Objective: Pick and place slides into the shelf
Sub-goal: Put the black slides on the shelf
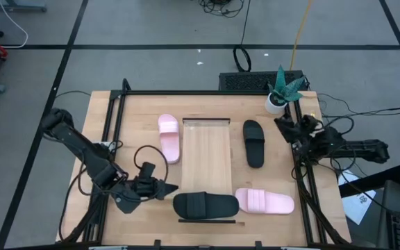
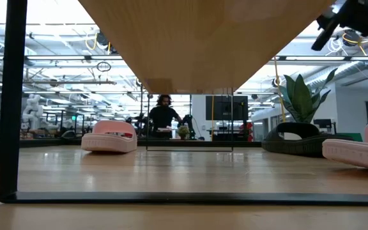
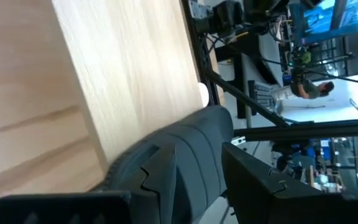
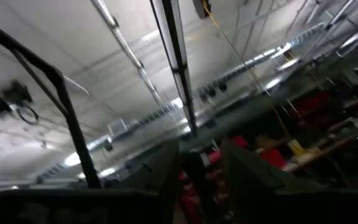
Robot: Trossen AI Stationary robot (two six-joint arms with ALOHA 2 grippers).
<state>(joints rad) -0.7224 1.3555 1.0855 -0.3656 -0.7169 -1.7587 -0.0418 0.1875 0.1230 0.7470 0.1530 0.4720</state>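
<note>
The left gripper [image 1: 169, 187] is held well above the table's near left, its fingers [image 3: 166, 180] spread near the end of a black slide [image 1: 205, 205] lying crosswise at the near edge. A pink slide [image 1: 169, 137] lies just left of the shelf [image 1: 206, 163], which is set mid-table. Another pink slide [image 1: 265, 201] lies beside the black one, and a second black slide [image 1: 254, 142] right of the shelf. The right gripper [image 1: 283, 125] is parked at the far right by a potted plant [image 1: 280, 90]; it is part open
</note>
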